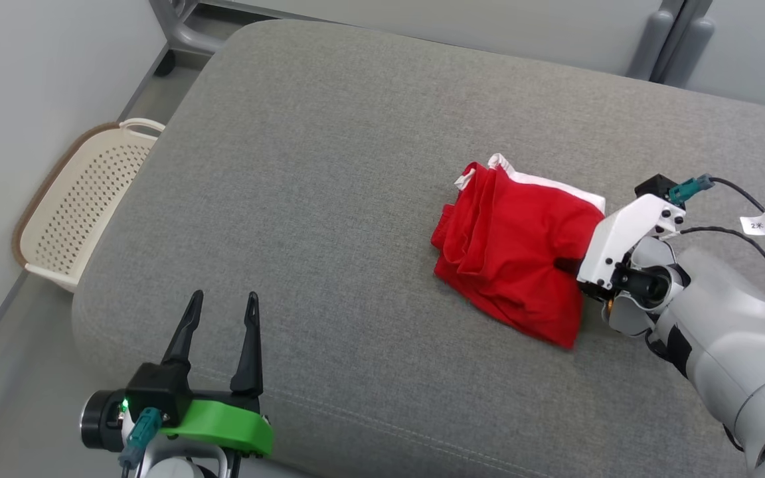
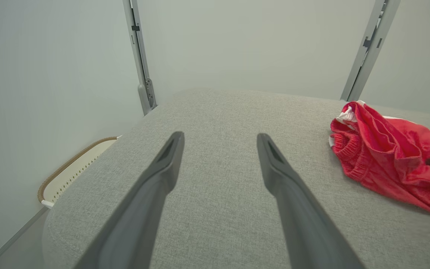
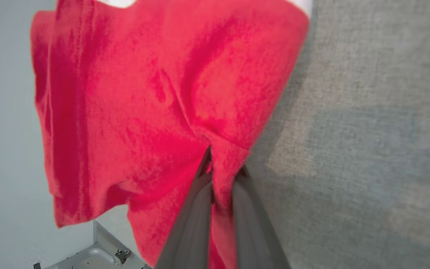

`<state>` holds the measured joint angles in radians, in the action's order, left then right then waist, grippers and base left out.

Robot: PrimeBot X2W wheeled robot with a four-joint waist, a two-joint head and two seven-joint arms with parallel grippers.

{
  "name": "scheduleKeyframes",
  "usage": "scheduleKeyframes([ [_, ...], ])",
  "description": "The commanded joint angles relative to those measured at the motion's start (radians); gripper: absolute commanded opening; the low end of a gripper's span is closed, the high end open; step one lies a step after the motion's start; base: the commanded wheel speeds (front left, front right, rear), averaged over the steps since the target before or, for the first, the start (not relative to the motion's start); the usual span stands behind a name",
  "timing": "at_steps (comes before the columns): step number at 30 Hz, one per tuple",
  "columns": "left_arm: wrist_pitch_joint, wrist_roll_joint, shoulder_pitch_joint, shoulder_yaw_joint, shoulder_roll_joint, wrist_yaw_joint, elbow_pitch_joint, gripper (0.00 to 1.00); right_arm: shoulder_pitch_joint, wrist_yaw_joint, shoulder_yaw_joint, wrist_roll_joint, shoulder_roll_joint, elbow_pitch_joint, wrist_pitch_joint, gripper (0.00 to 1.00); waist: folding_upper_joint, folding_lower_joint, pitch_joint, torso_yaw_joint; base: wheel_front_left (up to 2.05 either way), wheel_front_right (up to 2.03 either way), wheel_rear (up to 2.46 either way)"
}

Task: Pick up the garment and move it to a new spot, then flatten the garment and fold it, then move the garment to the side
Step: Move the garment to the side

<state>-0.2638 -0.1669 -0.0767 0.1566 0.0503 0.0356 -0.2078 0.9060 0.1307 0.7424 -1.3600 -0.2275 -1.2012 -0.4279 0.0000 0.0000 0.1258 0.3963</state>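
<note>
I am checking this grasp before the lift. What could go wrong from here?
1. The right tool pinches only a narrow fold near the edge of the garment, so the cloth may slip out on lifting.
2. The garment lies folded in layers; hung from one point, it may land twisted and come unfolded.
3. The left tool stands open and far off, so it cannot help.

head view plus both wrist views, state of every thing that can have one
red garment, folded in layers on the cushion, near edge pinched
right tool, shut on the red garment's edge
left tool, open, holding nothing, over the cushion apart from the garment
basket, tilted on the floor beside the cushion
grey cushion, bearing the garment
</note>
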Motion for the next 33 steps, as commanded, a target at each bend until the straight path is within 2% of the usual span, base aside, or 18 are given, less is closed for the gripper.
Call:
scheduleKeyframes([
  [1, 0.001, 0.005, 0.005, -0.007, 0.001, 0.001, -0.004, 1.0, -0.008, 0.0, 0.008, 0.012, -0.017, 0.012, 0.009, 0.0, 0.0, 0.0, -0.013, -0.02, 0.0, 0.0, 0.0],
  [11, 0.0, 0.025, 0.019, -0.022, 0.001, 0.019, 0.001, 1.0, -0.008, 0.0, 0.089, 0.064, -0.12, 0.127, -0.043, 0.0, 0.0, 0.0, -0.041, -0.138, 0.0, 0.0, 0.0],
  [18, 0.001, 0.042, 0.001, -0.031, 0.001, 0.029, 0.006, 1.0, 0.058, 0.0, 0.135, 0.112, -0.208, 0.14, -0.047, 0.0, 0.0, 0.0, -0.022, -0.202, 0.0, 0.0, 0.0],
  [33, 0.0, 0.07, -0.044, -0.039, 0.002, 0.051, 0.007, 1.0, 0.228, 0.0, 0.229, 0.219, -0.364, 0.084, -0.066, 0.0, 0.0, 0.0, 0.071, -0.238, 0.0, 0.0, 0.0],
])
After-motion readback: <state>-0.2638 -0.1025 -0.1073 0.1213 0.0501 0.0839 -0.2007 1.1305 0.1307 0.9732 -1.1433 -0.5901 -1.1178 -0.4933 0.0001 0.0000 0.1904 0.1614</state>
